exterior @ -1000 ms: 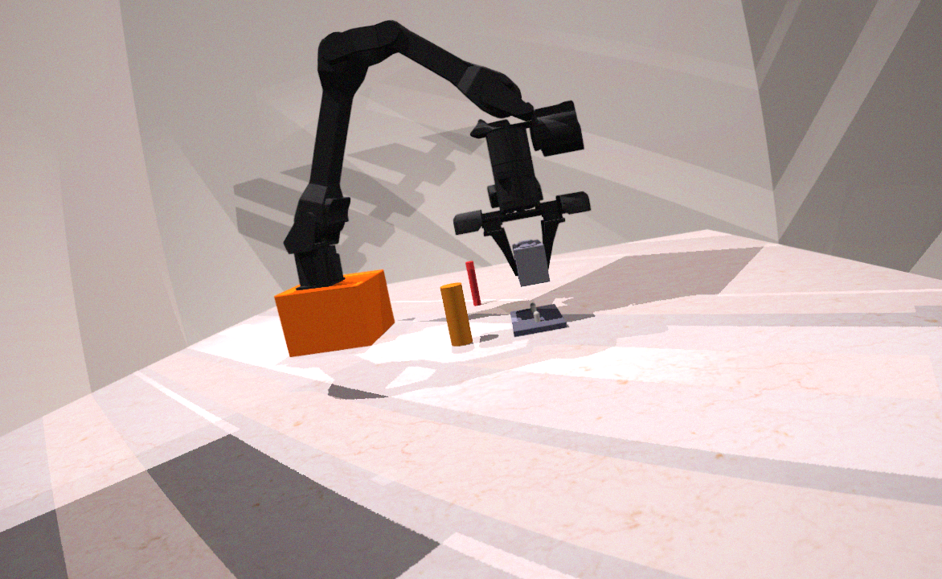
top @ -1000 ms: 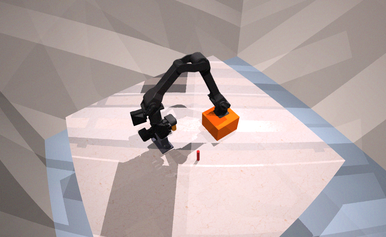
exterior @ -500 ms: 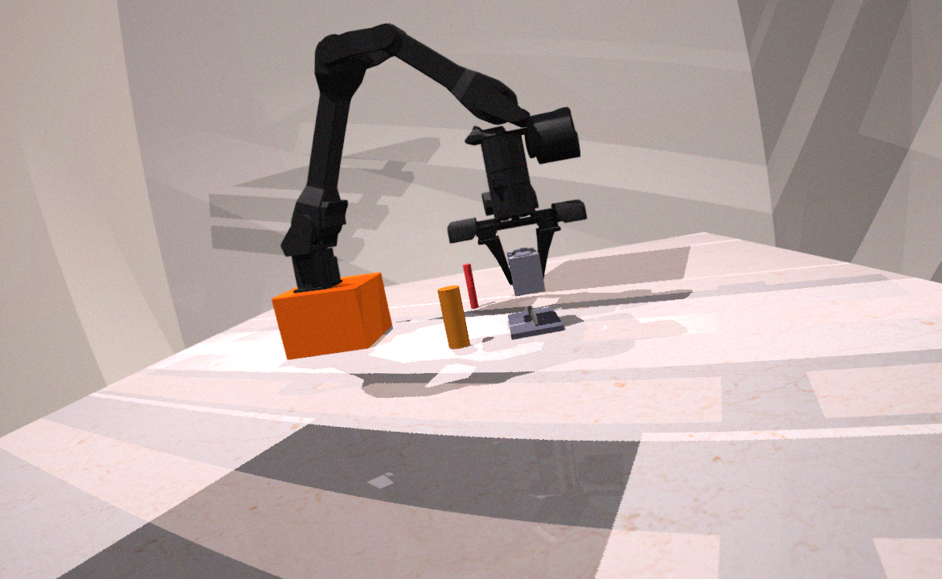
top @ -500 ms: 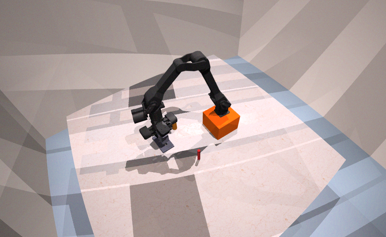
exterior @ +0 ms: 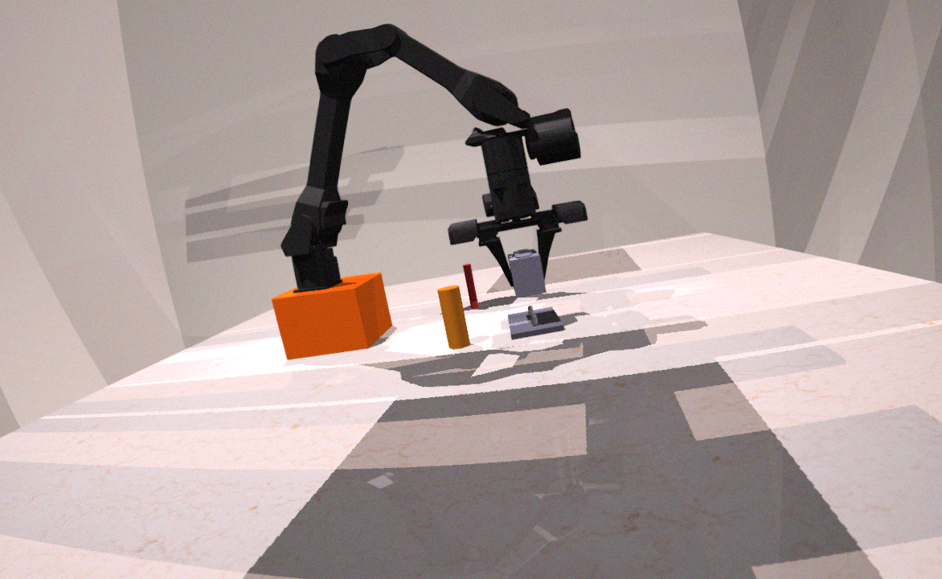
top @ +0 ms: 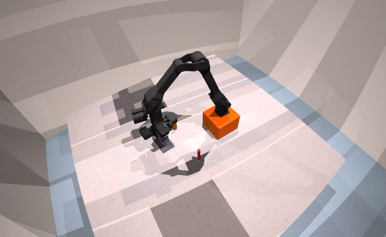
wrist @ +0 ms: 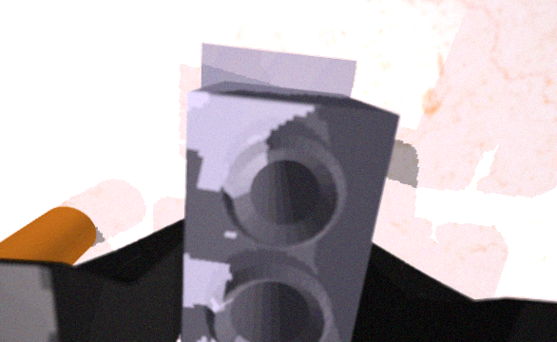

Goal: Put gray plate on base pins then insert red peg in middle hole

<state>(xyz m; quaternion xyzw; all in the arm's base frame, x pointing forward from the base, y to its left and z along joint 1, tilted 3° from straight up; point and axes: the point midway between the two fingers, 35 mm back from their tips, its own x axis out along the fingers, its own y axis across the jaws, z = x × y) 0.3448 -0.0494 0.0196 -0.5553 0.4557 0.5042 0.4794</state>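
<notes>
My gripper (exterior: 525,277) (top: 160,138) (wrist: 269,228) is shut on the gray plate (exterior: 526,274) (wrist: 283,157) and holds it level, just above the table. The wrist view shows two of the plate's round holes. The flat gray base (exterior: 540,326) (top: 168,145) (wrist: 278,70) lies on the table right under and just past the plate, with one thin pin (exterior: 530,314) showing. The red peg (top: 198,154) (exterior: 470,285) stands upright on the table, apart from the base and the gripper.
An orange cylinder (exterior: 452,317) (top: 175,126) (wrist: 46,237) stands upright close beside the base. The arm is mounted on an orange box (top: 221,122) (exterior: 330,314). The table top ends in a blue border (top: 306,109).
</notes>
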